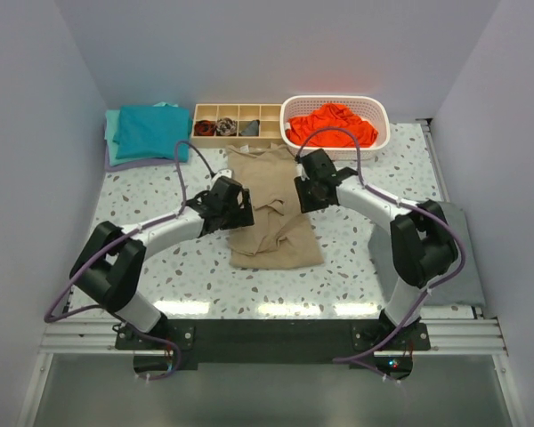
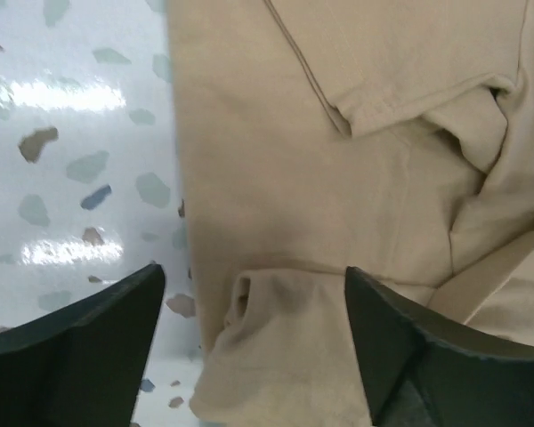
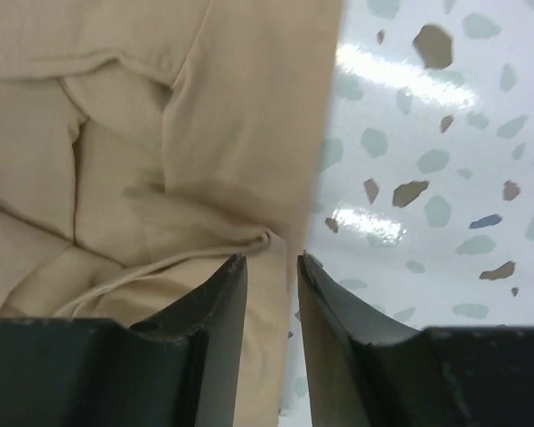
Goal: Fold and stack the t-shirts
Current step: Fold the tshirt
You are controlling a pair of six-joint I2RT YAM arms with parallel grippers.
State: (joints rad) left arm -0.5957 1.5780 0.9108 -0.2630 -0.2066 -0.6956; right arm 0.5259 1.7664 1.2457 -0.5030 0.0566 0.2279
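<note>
L end effector wide, R end effector narrow, over tan t-shirt

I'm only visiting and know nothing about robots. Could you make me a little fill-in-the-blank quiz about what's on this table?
1. The orange-red shirt lies in a white ____ at the back of the table.
2. The tan shirt lies ____ the left gripper and the right gripper.
3. The left gripper's jaws stand wide ____.
4. The teal shirts sit at the table's back ____ corner.
Missing words: basket; between; open; left.
</note>
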